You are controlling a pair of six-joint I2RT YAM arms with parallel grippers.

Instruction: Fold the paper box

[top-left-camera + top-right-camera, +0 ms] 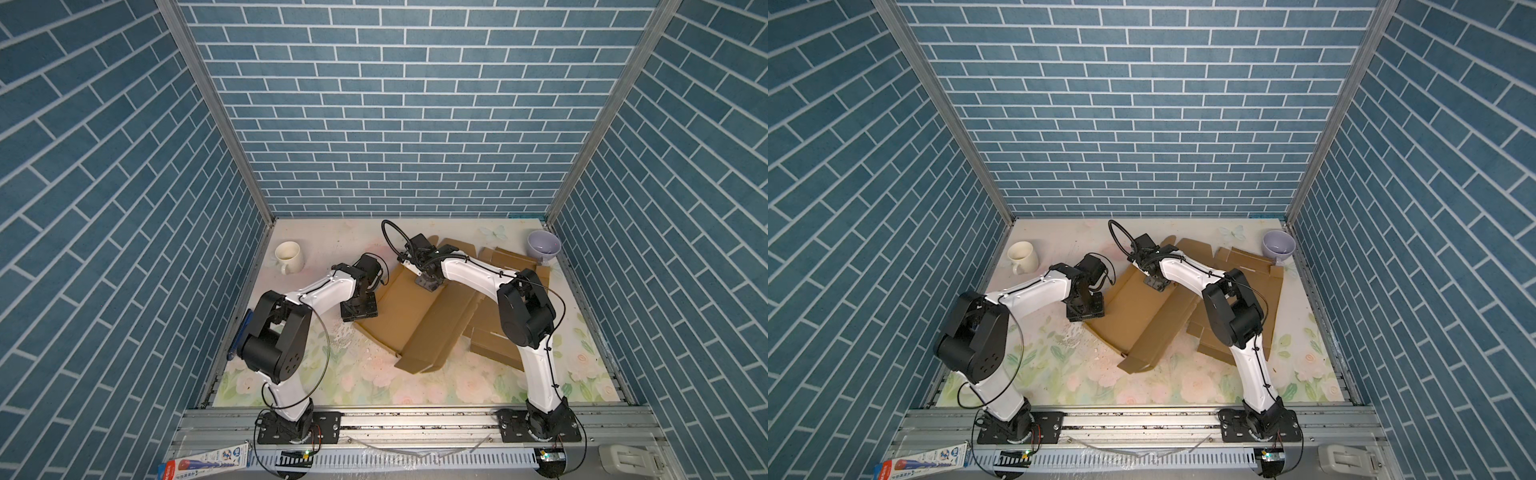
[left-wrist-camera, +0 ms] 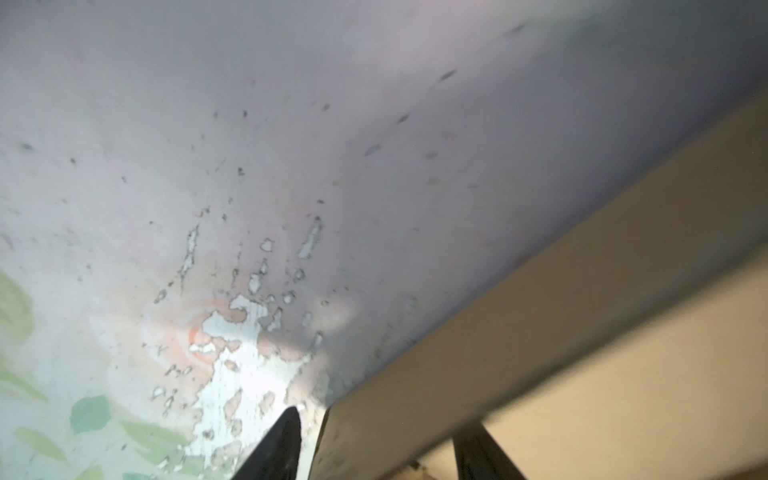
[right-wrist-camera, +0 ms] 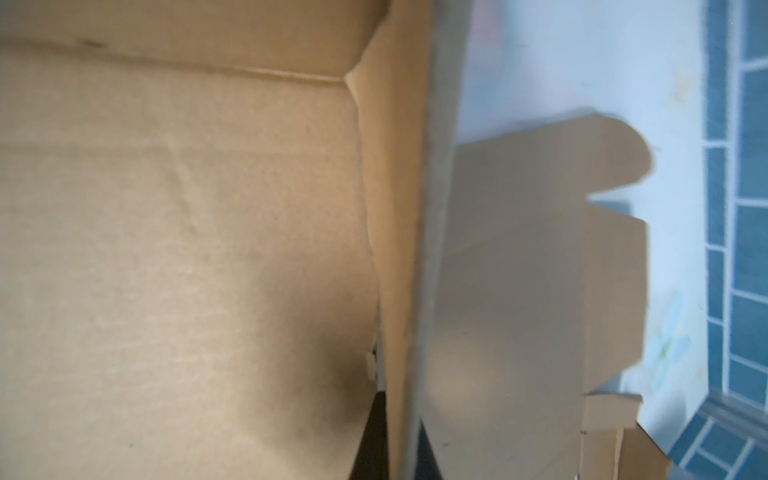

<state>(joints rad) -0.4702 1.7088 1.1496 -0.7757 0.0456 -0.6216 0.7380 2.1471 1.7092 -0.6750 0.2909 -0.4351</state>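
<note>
The left arm point(image 1: 328, 291) and right arm point(image 1: 469, 270) have white shells on long links, bulky black joint housings point(image 1: 274, 332), thin black looping cables point(image 1: 328, 355) and black screwed base plates point(image 1: 330, 428). The left pincer point(image 1: 360, 309) and right pincer point(image 1: 429, 286) are black.

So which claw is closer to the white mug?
Left. The left claw is at the left edge of the paper box, a short way from the white mug. The right claw is farther off, pinching a flap mid-box.
</note>
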